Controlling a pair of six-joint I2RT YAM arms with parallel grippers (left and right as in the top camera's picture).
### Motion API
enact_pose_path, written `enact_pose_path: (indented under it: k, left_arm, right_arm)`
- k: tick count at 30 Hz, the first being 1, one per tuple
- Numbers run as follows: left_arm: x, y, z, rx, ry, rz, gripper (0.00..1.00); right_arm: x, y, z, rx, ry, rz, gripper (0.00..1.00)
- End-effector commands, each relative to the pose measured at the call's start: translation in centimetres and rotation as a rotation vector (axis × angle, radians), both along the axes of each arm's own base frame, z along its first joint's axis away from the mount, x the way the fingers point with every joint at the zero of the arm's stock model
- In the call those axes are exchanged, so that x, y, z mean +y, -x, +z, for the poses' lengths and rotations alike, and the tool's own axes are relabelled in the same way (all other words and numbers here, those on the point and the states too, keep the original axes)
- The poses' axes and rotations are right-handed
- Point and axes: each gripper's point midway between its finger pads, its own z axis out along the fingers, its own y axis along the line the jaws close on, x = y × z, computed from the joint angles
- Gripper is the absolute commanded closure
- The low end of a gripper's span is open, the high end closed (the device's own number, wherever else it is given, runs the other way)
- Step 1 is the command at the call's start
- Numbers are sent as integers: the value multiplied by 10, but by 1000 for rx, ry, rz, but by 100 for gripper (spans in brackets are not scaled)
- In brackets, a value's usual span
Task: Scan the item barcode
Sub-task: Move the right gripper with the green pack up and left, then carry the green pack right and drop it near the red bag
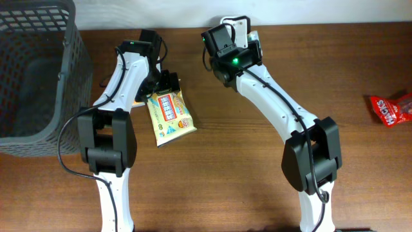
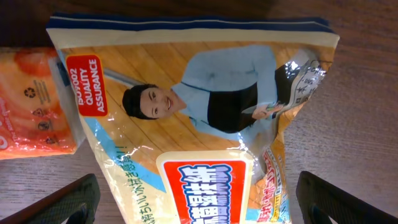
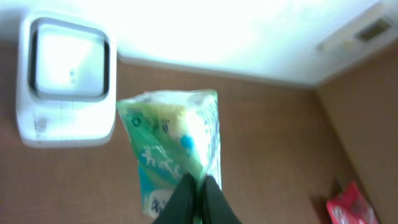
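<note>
I work at a brown wood-grain table point(image 1: 212, 167); beyond its far edge stands a glaring, washed-out white wall point(image 3: 249, 25).

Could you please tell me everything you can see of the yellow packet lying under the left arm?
The yellow packet is a glossy, crinkled plastic pouch lying flat, face up, on the wooden table. Its print shows a smiling woman in light blue, a red quality-assurance badge, a dark blue end band and a red-framed label with blue characters. An orange packet lies against one side. The open left gripper hangs over it; contact is unclear.
</note>
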Motion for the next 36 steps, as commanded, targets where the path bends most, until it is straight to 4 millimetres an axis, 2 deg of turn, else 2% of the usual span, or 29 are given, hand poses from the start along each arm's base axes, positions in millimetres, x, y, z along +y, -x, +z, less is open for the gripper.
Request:
enact_pose_path:
  k: [1, 3, 6, 10, 17, 21, 31, 33, 35, 36]
  left_arm:
    - [4, 0, -1, 4, -7, 17, 1]
    - [4, 0, -1, 4, -7, 17, 1]
    - [4, 0, -1, 4, -7, 17, 1]
    - [4, 0, -1, 4, -7, 17, 1]
    - [4, 0, -1, 4, -7, 17, 1]
    - [4, 0, -1, 4, -7, 17, 1]
    - [4, 0, -1, 4, -7, 17, 1]
    - [4, 0, -1, 4, -7, 17, 1]
    - [4, 0, -1, 4, -7, 17, 1]
    - [4, 0, -1, 4, -7, 17, 1]
  right_arm:
    - [3, -14, 23, -59, 55, 37, 96]
    - [16, -27, 22, -66, 58, 116, 96]
    - [25, -42, 26, -116, 74, 151, 96]
    - [47, -59, 0, -75, 84, 297, 96]
    - [53, -86, -22, -60, 291, 398, 96]
    - [39, -93, -38, -12, 364, 406, 96]
    - [26, -96, -37, -16, 362, 365, 96]
    - [11, -94, -34, -11, 382, 306, 96]
    - [-13, -92, -30, -1, 413, 211, 96]
    - [-32, -89, -27, 9, 435, 138, 96]
